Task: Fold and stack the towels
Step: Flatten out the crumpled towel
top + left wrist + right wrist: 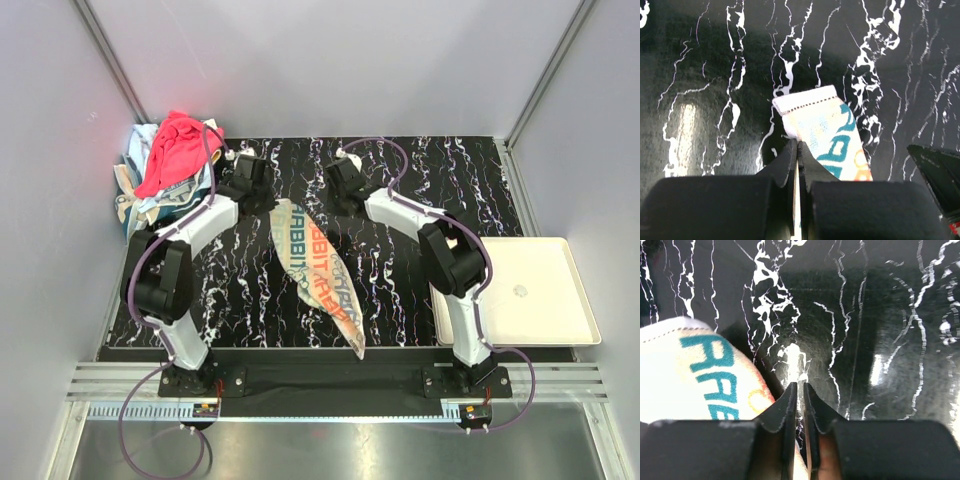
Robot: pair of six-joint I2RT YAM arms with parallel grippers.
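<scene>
At the near edge of the worktop [400, 300], black with white veining, the two arm bases are bolted side by side. Just beyond them is the near tip of the lettered towel [318, 268]. It is drawn into a long narrow strip and sits mid-worktop between the arms. Its long axis runs diagonally: the near end points toward the right base, and the far end points up-left toward the tools. Teal and orange block letters run along its length.

To the right, near the right arm's base, a flat cream tray [545, 300] overhangs the worktop edge, well apart from the towel.

Farther in, the left tool [265, 200] is closed on the towel's far hemmed end, and cream cloth shows between its fingers [785, 165]. The right tool [333, 203] stands just beside it. Its jaws are drawn to a narrow slit, with cream cloth visible low in that slit and the lettered face lying to its left.

At the far left corner, a heap of towels [160, 185] is topped by a pink-red towel [178, 148]. Plain grey walls [330, 60] enclose the bay.
</scene>
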